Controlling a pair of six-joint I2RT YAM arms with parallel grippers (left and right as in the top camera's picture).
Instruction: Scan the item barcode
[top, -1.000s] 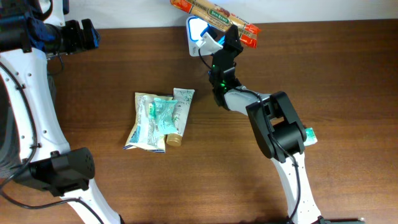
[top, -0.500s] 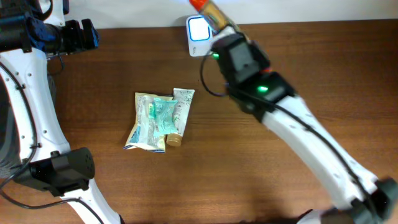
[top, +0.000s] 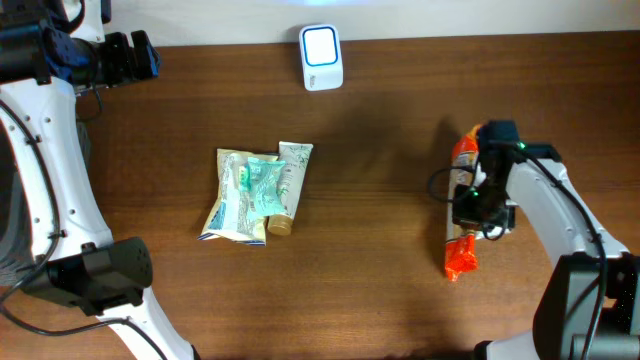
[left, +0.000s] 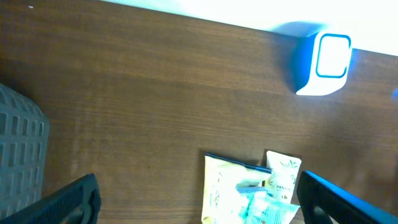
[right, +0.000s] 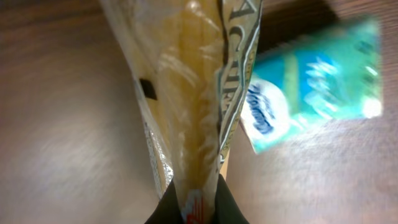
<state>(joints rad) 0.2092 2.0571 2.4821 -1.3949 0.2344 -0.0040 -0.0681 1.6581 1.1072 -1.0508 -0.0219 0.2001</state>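
Note:
A long clear pasta packet with orange ends (top: 460, 258) lies lengthwise at the right of the table, and my right gripper (top: 478, 205) is shut on its middle. In the right wrist view the packet (right: 193, 93) runs up from my closed right gripper (right: 194, 202), low over the wood. The white barcode scanner (top: 321, 44) stands at the back edge, far from the packet, and shows in the left wrist view as the scanner (left: 326, 62). My left gripper (left: 199, 208) hangs open at the far left, holding nothing.
A pile of pale and teal packets with a tube (top: 255, 190) lies mid-table, seen also as the pile (left: 255, 193) between the left fingers. A teal sachet (right: 311, 81) lies beside the pasta packet. A grey basket (left: 18, 155) sits at the left.
My right arm has swung from the scanner at the back to the right front, carrying the pasta packet down near the table. The left arm has not moved.

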